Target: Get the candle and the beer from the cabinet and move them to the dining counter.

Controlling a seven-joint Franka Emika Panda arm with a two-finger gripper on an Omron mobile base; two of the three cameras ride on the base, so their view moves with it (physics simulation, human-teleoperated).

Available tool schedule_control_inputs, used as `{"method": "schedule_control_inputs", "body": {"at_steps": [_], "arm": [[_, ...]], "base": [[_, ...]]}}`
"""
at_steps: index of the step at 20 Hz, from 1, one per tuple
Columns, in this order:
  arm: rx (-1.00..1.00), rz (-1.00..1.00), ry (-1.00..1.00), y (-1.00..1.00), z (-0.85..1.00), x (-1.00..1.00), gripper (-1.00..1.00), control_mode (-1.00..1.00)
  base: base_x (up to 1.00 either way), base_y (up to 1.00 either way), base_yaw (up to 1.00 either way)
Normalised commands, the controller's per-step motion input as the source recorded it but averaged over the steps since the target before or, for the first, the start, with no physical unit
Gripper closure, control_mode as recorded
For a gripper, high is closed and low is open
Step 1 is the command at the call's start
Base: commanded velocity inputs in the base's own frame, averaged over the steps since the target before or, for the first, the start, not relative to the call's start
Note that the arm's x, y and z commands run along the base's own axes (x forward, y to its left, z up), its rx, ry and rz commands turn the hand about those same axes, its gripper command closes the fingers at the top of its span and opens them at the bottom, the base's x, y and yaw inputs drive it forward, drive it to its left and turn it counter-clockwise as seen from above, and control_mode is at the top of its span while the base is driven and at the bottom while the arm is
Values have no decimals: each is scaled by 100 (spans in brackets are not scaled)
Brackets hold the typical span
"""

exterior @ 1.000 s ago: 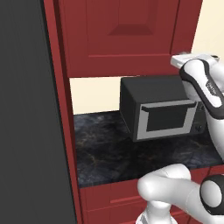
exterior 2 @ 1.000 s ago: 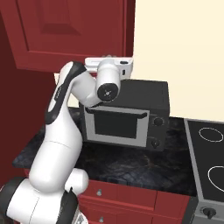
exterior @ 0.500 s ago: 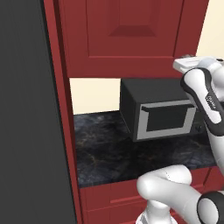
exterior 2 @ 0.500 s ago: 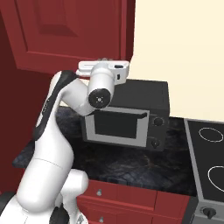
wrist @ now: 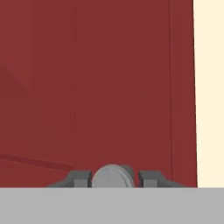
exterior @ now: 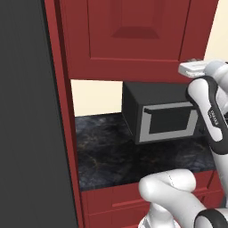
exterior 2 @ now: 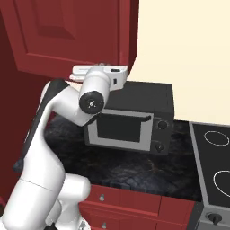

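The cabinet [wrist: 109, 87] has its door slightly open, and the gripper [wrist: 114, 178] sits right up against it, near the door's outer edge. Between the two fingertips [wrist: 81, 178] is a round grey knob [wrist: 111, 176]; the tips stand narrowly on either side of it, but whether they press on it I cannot tell.

The arm [exterior 2: 58, 134] rises from the base, bends at a dark elbow, and carries the hand [exterior 2: 101, 74] up to the lower edge of the cabinet door, level and pointing toward it. In the left base view the forearm [exterior: 209, 116] stands in front of the microwave's right side.

Beyond the door's edge is a plain cream wall [wrist: 210, 87]. Under the cabinet a black microwave [exterior 2: 134, 117] sits on the dark marble desk [exterior: 116, 156], which has bare room to the microwave's left and front. A dark tall panel [exterior: 31, 116] closes the far left, behind a red upright. To the right of the microwave lies a stove top [exterior 2: 213, 166]. Red drawer fronts [exterior 2: 130, 206] run below the desk's front edge.
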Motion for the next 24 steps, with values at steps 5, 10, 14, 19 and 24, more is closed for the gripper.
{"method": "schedule_control_inputs", "body": {"at_steps": [5, 10, 14, 19, 24], "arm": [[0, 0, 5, 11, 0, -50, 100, -100], [0, 0, 6, 12, 0, -55, 100, -100], [0, 0, 7, 16, 0, -59, 100, -100], [0, 0, 3, 24, 0, -57, 100, -100], [-2, 0, 1, 28, 0, -59, 100, -100]], "base": [[0, 0, 0], [0, 0, 0], [0, 0, 0], [0, 0, 0], [0, 0, 0]]}}
